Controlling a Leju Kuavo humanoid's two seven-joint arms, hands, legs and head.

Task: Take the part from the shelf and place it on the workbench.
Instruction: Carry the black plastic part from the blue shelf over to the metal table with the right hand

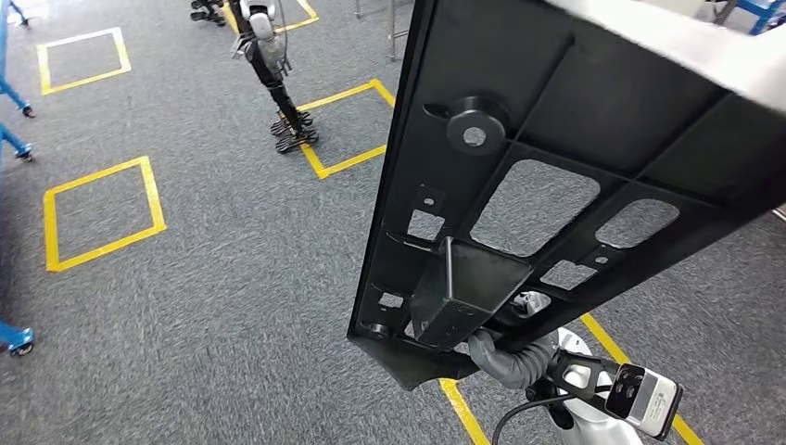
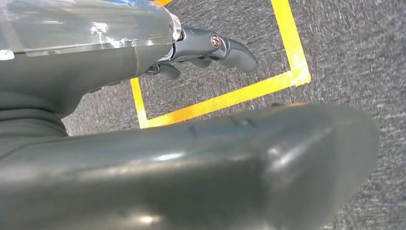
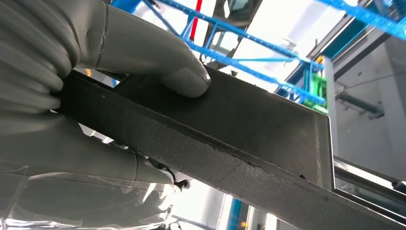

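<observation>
Right hand: You see your right hand (image 1: 505, 357) at about 5 o'clock in the head view. It grips the low end of the part. In the right wrist view the thick grey thumb (image 3: 184, 79) presses flat on the black panel, and the hand's grey cover sits under the edge.

Part: The big black part (image 1: 575, 176) is in the air, held by that hand. It runs from 5 o'clock up to 1 o'clock in the head view. It has window-like holes, ribs, a round knob and a boxy block near the hand. It is tilted, with the far end higher up in the picture.

Left hand: Your left hand (image 2: 210, 50) hangs over the floor in the left wrist view. Its fingers stretch out and hold nothing.

Floor: The grey carpet (image 1: 232, 306) has yellow tape squares (image 1: 102, 209) at 9 o'clock and 12 o'clock in the head view.

Other robot: Dark legs of another robot (image 1: 278, 83) stand on the carpet at 11 o'clock, well apart from the part.

Blue frames: Blue frame feet (image 1: 14, 338) show at 9 o'clock, at the edge.
</observation>
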